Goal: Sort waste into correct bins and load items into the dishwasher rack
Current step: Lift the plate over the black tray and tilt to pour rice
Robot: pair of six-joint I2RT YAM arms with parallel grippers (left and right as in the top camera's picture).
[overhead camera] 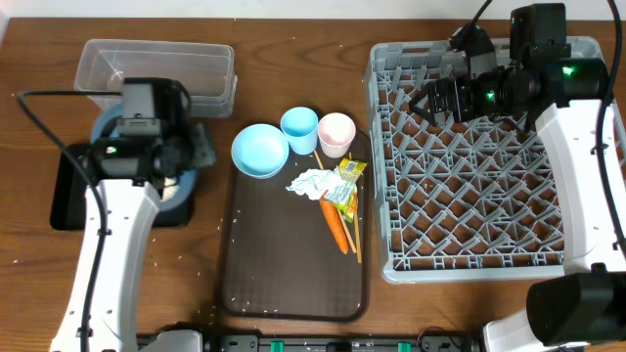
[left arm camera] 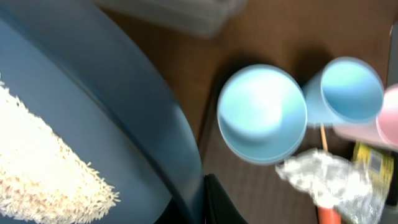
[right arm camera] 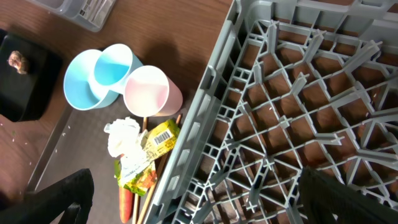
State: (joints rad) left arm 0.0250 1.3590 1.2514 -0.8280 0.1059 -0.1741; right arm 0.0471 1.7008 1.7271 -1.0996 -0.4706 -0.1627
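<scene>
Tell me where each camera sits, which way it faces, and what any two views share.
Overhead: fixed above the table, looking straight down; left arm and right arm show.
Left wrist: close over the blue plate of rice, facing the light-blue bowl; the left end effector shows dark at the bottom.
Right wrist: above the dishwasher rack edge, looking down; the right end effector, open, shows fingers in the bottom corners.
Shared: bowl and pink cup, all three views.

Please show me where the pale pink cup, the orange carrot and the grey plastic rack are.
Pale pink plastic cup (overhead camera: 335,132), overhead view, inside of its open mouth.
Orange carrot (overhead camera: 335,225), overhead view, middle of its length.
Grey plastic lattice rack (overhead camera: 469,266), overhead view, its near rim.
</scene>
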